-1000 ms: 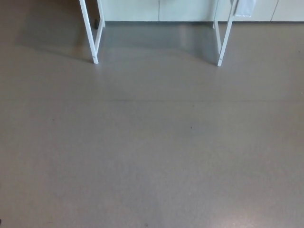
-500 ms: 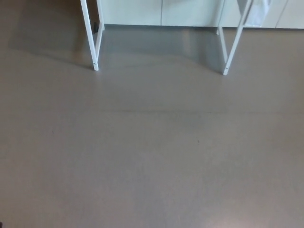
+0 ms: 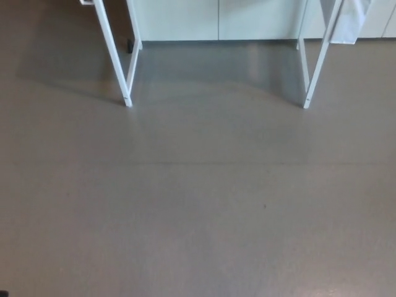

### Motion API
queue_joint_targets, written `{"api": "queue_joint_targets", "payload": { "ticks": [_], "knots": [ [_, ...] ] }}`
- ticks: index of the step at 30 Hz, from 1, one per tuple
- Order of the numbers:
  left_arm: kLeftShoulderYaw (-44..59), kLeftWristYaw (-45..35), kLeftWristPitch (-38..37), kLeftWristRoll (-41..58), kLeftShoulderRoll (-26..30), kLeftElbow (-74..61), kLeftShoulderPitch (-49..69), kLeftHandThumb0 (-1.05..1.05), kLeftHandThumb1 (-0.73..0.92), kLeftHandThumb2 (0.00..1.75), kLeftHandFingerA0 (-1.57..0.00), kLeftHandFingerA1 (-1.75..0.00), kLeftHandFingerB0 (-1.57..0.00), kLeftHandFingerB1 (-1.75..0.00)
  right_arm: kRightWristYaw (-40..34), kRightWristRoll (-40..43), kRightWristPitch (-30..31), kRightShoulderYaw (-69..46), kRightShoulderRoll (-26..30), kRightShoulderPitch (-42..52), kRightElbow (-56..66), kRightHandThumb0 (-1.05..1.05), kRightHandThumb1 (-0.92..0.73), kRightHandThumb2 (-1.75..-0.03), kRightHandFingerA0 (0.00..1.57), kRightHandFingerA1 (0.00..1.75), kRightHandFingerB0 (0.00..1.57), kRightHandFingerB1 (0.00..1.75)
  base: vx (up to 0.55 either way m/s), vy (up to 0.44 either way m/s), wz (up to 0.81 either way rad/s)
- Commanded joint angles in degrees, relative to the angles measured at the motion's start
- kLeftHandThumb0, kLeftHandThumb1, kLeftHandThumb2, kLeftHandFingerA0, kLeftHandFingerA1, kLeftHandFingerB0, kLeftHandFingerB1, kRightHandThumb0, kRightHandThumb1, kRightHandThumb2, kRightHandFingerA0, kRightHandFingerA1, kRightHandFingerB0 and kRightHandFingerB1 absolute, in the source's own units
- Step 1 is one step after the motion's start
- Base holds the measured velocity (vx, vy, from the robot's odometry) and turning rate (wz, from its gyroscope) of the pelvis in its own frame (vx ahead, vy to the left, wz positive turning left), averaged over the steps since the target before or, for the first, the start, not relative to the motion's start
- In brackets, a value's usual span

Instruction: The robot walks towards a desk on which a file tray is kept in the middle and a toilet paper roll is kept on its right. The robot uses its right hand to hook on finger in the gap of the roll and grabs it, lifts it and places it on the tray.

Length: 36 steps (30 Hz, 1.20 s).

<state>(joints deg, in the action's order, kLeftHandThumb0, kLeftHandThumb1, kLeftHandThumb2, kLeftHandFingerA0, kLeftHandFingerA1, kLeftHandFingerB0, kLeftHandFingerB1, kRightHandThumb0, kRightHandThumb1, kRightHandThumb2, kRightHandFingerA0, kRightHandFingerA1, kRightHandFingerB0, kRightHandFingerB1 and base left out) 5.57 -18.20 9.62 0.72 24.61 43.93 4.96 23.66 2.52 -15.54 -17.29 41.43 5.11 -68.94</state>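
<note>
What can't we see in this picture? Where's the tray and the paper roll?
- Desk top, tray and roll: head view, cut off by the top edge; only the white desk legs show.
- Pale thing hanging at upper right: cut off above, unclear what it is.
- Both robot hands: out of the frame; only grey floor shows.

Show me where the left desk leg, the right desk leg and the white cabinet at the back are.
left desk leg [image 3: 114, 55], head view, on the middle of its front post.
right desk leg [image 3: 320, 59], head view, on its slanted front post.
white cabinet [image 3: 179, 18], head view, on a door front.
</note>
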Motion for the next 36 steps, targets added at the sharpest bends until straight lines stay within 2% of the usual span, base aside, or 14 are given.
{"api": "queue_joint_targets", "payload": {
  "ticks": [1,6,7,8,9,15,17,18,22,27,30,31,32,36],
  "knots": [
    [0.7,-0.4,-1.0,0.5,0.4,-0.8,0.5,-0.6,0.92,0.71,-0.04,-0.32,-0.08,-0.33,1.4,1.2,0.0,-0.6,1.2,-0.3,0.3,-0.66,-0.45,-0.85,0.02,0.29,0.03,0.32,0.23,0.123,-0.02],
    [-0.3,0.4,-1.7,-1.0,0.7,-0.4,0.3,-0.62,0.92,0.71,-0.07,-0.39,-0.11,-0.38,2.6,1.5,0.3,-0.9,1.5,-0.4,1.1,-0.63,-0.46,-0.85,0.0,0.3,0.02,0.26,0.29,0.195,-0.09],
    [-0.5,1.0,-1.2,-1.2,0.7,0.0,-0.1,-0.34,0.67,1.18,-0.01,-0.52,0.0,-0.5,2.5,1.6,0.4,-1.1,1.4,-0.7,0.8,-0.6,-0.44,-0.83,0.0,0.29,0.02,0.27,0.26,0.131,0.13],
    [-0.4,1.1,-1.2,-1.1,0.6,0.1,-0.2,-0.34,0.67,1.18,-0.01,-0.52,0.0,-0.5,2.5,1.5,0.5,-1.1,1.4,-1.1,0.8,-0.6,-0.44,-0.83,0.0,0.29,0.02,0.27,0.2,0.1,0.05],
    [0.2,0.0,-1.4,-0.1,0.5,0.2,-0.2,-0.61,0.92,0.72,-0.05,-0.34,-0.09,-0.35,3.1,0.9,2.3,-0.4,1.9,-1.9,0.1,-0.67,-0.46,-0.83,0.0,0.22,0.03,0.2,0.17,0.096,0.08],
    [-0.7,0.7,-1.3,-1.2,1.0,-0.4,0.1,-0.62,0.92,0.71,-0.07,-0.4,-0.11,-0.37,3.2,1.3,1.3,-0.5,1.8,-1.9,0.5,-0.35,-0.43,-0.98,0.02,0.52,0.0,0.49,0.22,-0.031,0.1],
    [-0.7,0.2,-1.6,-1.0,1.2,-0.1,0.1,-0.62,0.92,0.72,-0.07,-0.37,-0.1,-0.36,1.1,1.9,-0.8,-1.5,0.6,-2.0,0.0,-0.58,-0.59,-0.6,0.07,0.32,0.12,0.26,0.22,-0.172,0.18],
    [-0.3,0.2,-1.2,-0.7,1.0,-0.3,0.2,-0.33,0.67,1.18,-0.01,-0.52,0.0,-0.5,1.4,2.5,-0.2,-2.1,0.3,-2.1,0.0,-0.57,-0.59,-0.6,0.06,0.32,0.13,0.26,0.31,-0.271,-0.58],
    [-0.6,0.5,-1.1,-1.0,1.0,-0.7,0.4,-0.63,0.92,0.71,-0.07,-0.36,-0.11,-0.36,2.5,2.7,6.0,-2.5,0.8,-1.9,2.5,-0.58,-0.42,-0.83,0.02,0.42,0.03,0.33,0.28,-0.231,0.22],
    [-0.2,0.7,-0.5,-0.6,0.8,-0.7,-0.1,-0.64,0.92,0.71,-0.07,-0.36,-0.11,-0.36,2.2,2.4,4.3,-2.2,0.6,-2.9,0.7,-0.63,-0.59,-0.58,0.02,0.32,0.1,0.25,0.22,-0.074,-0.01],
    [0.7,0.7,0.0,0.2,0.3,-0.5,-0.5,-0.64,0.92,0.69,-0.07,-0.35,-0.1,-0.35,3.5,4.4,2.7,-3.8,0.1,-2.8,0.6,-0.57,-0.39,-0.82,0.01,0.37,0.02,0.34,0.27,0.048,-0.11],
    [0.6,0.7,-0.2,0.0,0.4,-0.6,-0.4,-0.68,0.7,1.03,0.0,-0.47,-0.08,-0.49,4.3,5.0,3.6,-4.2,0.1,-2.5,1.4,-0.58,-0.39,-0.82,0.01,0.36,0.02,0.34,0.21,0.096,-0.07],
    [0.3,0.6,-0.4,-0.3,0.6,-0.5,-0.4,-0.64,0.92,0.71,-0.07,-0.36,-0.1,-0.36,4.0,4.6,3.5,-4.2,0.2,-2.3,1.6,-0.63,-0.4,-0.81,0.02,0.3,0.02,0.32,0.36,0.114,-0.12],
    [-0.6,1.4,0.7,-1.4,1.0,-1.3,-0.8,-0.63,0.92,0.72,-0.07,-0.35,-0.11,-0.35,4.2,2.6,4.7,-2.5,1.1,-3.9,0.6,-0.58,-0.41,-0.82,0.0,0.32,0.02,0.27,0.5,0.086,-0.14]
  ]
}}
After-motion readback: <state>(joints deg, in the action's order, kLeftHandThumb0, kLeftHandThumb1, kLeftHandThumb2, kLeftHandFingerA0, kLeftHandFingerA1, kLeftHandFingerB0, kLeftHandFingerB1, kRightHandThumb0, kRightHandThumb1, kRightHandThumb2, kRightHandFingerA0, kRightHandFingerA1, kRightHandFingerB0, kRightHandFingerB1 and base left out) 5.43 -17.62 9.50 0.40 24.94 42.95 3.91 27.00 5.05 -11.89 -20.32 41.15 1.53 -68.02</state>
